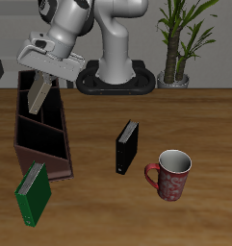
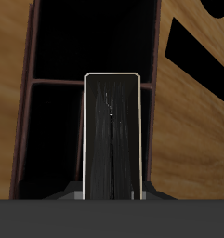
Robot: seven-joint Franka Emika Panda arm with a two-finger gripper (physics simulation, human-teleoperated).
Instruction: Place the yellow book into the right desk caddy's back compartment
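The yellow book (image 1: 38, 93) is held up in the air by the pincer (image 1: 43, 81). It hangs tilted, with its lower end pointing down over the far end of the right desk caddy (image 1: 42, 136). The pincer is closed on the top of the book. In the wrist view the book (image 2: 112, 135) shows its pale edge and dark middle, and it stands in front of the back compartment (image 2: 97, 42), which looks dark inside. A thin divider (image 2: 53, 81) crosses the caddy just behind the book. I cannot tell if the book touches the caddy yet.

The caddy is a long dark red-brown box with slanted walls inside. It lies on the wooden desk (image 1: 185, 125), running from the back toward the front edge.

A green book (image 1: 33, 194) stands in front of the caddy's near end, close to the desk's front edge. A black book (image 1: 127, 147) stands upright near the middle of the desk, well apart from the caddy. Beside it, nearer the front, sits a red mug (image 1: 171, 174) with a white inside and a handle.

Behind the desk stands the robot's round base (image 1: 116, 79) and a potted plant (image 1: 180, 43).

I can see no writing or labels on any of the books or the mug.
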